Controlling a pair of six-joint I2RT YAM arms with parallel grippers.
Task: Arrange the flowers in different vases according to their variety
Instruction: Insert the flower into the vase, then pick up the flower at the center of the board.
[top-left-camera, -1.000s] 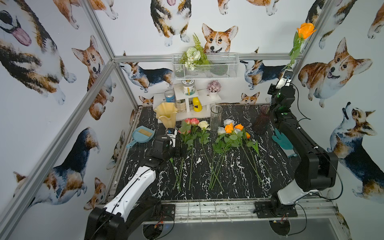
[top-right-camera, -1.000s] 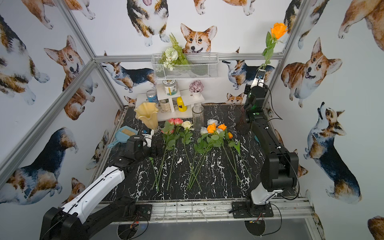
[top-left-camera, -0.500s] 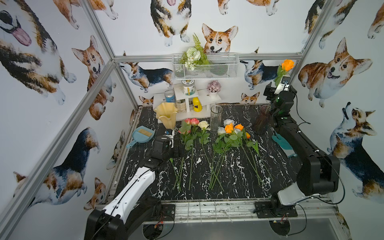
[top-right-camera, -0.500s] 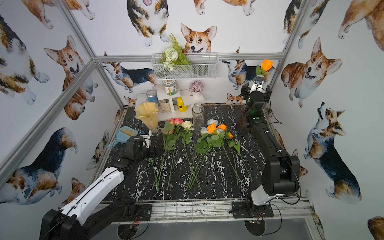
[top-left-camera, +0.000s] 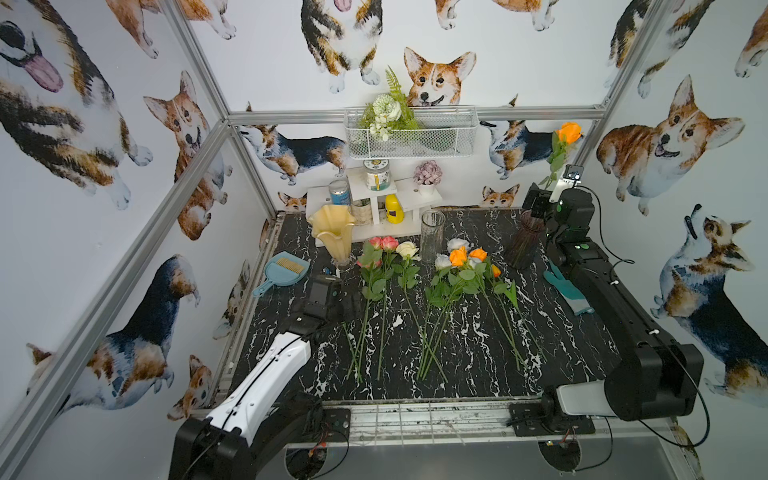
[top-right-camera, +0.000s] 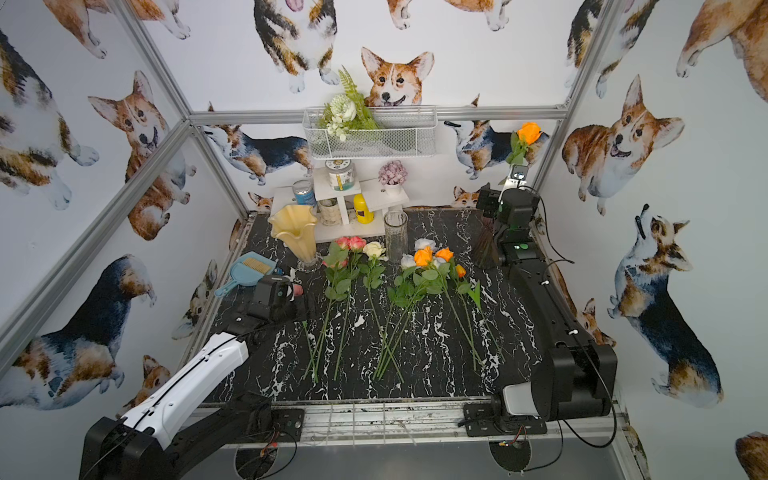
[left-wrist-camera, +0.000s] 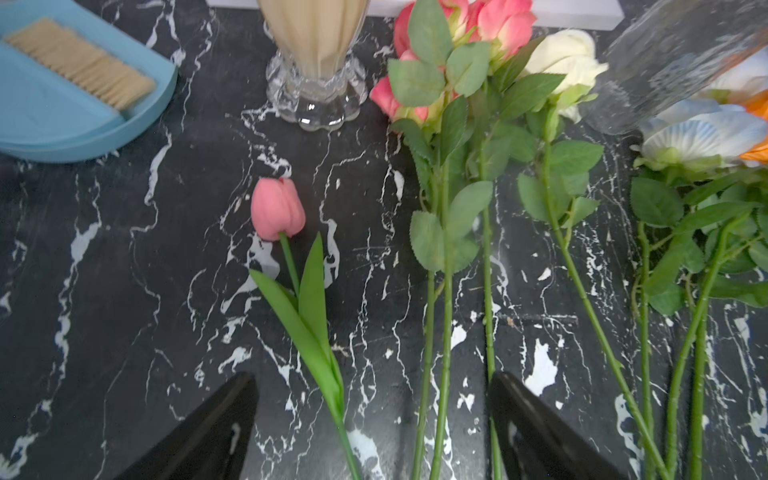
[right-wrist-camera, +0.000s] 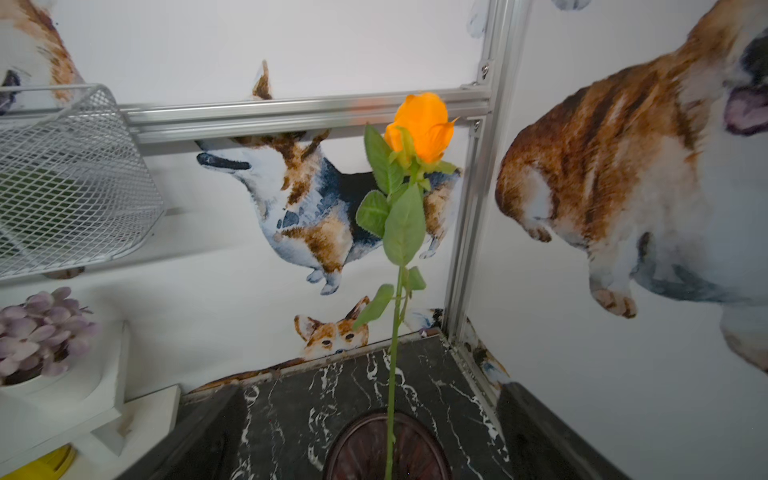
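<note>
Across the far counter (top-left-camera: 457, 374) stand a left vase (top-left-camera: 332, 232), a middle vase (top-left-camera: 432, 232) and a right vase (top-left-camera: 524, 245), which has a rose (top-left-camera: 561, 149) in it. The other flowers (top-left-camera: 449, 282) lie nearer, heads far, with a tulip (left-wrist-camera: 277, 210) leftmost. A dustpan (top-left-camera: 282, 272) lies left of the left vase, and a shelf (top-left-camera: 399, 199) stands behind it.

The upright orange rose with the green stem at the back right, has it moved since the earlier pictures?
Yes, downward. The head of the orange rose was above the horizontal aluminium rail; now it is just below.
</note>
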